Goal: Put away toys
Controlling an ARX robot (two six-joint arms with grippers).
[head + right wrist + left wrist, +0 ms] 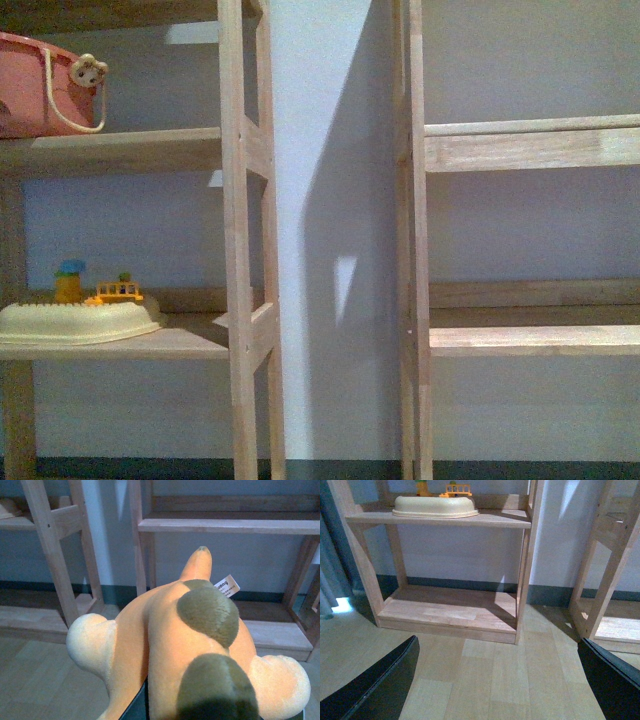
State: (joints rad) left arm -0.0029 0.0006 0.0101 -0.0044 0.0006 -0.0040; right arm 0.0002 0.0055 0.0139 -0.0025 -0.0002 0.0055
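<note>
My right gripper (220,711) is pinching the plush (170,645). The toy fills the right wrist view, so all I see of the gripper is a sliver of one black finger (139,707) pressed against its underside. The plush is orange with two olive patches, pale rounded paws and a white tag (227,586). It is held clear of the floor (40,670), in front of the bottom board of a wooden rack (225,526).

My left gripper (497,647) is spread wide. Its two black fingers (380,680) sit at either side of the left wrist view, above the floor and facing the left rack (445,612).

From the front camera neither arm shows. The left rack carries a pink basket (30,85) at the left end of its upper shelf. A cream tray (75,322) with small yellow toys (115,293) sits at the left end of the shelf below. The right rack (530,150) stands apart from the left one, with the wall between them.
</note>
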